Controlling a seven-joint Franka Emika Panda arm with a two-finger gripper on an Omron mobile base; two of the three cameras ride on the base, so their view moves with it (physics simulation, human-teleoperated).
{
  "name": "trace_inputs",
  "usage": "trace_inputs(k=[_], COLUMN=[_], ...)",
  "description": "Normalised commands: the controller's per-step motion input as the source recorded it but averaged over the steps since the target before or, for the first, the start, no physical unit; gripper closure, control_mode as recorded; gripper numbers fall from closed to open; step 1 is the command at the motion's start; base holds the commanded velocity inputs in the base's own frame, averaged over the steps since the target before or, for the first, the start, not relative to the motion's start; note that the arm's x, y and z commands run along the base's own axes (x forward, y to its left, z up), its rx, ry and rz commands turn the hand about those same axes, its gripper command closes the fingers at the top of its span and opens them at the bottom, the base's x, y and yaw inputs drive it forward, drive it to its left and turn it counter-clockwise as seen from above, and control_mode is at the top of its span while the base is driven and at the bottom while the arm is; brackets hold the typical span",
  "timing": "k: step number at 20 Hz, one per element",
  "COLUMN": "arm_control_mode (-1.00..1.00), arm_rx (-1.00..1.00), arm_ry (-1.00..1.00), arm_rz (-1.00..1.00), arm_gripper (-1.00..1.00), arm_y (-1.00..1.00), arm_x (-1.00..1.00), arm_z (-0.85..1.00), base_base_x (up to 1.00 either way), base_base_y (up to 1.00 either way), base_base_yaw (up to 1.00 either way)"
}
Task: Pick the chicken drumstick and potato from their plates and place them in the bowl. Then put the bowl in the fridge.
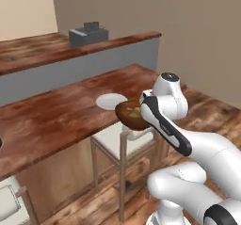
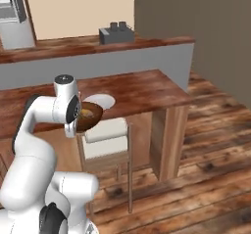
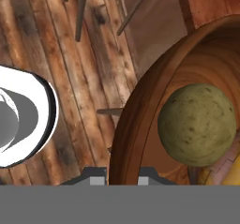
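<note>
1. While my arm rose from the lower right of the left base view, the wooden bowl (image 1: 131, 114) hung at my wrist, off the edge of the wooden counter (image 1: 56, 116) and above a white-seated stool (image 1: 120, 141). A plain white plate (image 1: 109, 100) lay bare on the counter just behind it. I judged the filling step done and the carry to the fridge in hand.
2. As seen from the right base view, the bowl (image 2: 89, 115) sat level beside my hand, something yellowish inside. A grey toaster (image 2: 116, 33) stood on the far ledge; no writing was readable anywhere.
3. Looking along my gripper (image 3: 121, 178), its fingers straddled the bowl's rim (image 3: 129, 124), clamped on it. The potato (image 3: 197, 124) rested inside, with a yellow-brown edge, probably the drumstick, beside it. Next I needed to keep the bowl level and drive to the fridge.
</note>
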Motion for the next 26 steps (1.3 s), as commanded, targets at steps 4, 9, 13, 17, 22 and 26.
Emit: trace_inputs(k=[4, 9, 13, 17, 22, 26], arm_control_mode=[1.0, 1.0, 1.0, 1.0, 1.0, 1.0], arm_rx=[0.0, 0.0, 0.0, 0.0, 0.0, 0.0], arm_ry=[0.0, 0.0, 0.0, 0.0, 0.0, 0.0], arm_rz=[0.0, 0.0, 0.0, 0.0, 0.0, 0.0], arm_gripper=[1.0, 1.0, 1.0, 1.0, 1.0, 1.0], arm_y=[0.0, 0.0, 0.0, 0.0, 0.0, 0.0], arm_x=[0.0, 0.0, 0.0, 0.0, 0.0, 0.0], arm_z=[0.0, 0.0, 0.0, 0.0, 0.0, 0.0], base_base_x=[0.07, 0.15, 0.49, 0.75, 0.91, 0.94], base_base_y=[0.0, -0.11, -0.1, 0.0, 0.0, 0.0], base_base_yaw=[-0.75, -0.61, -0.38, -0.21, -0.08, -0.04])
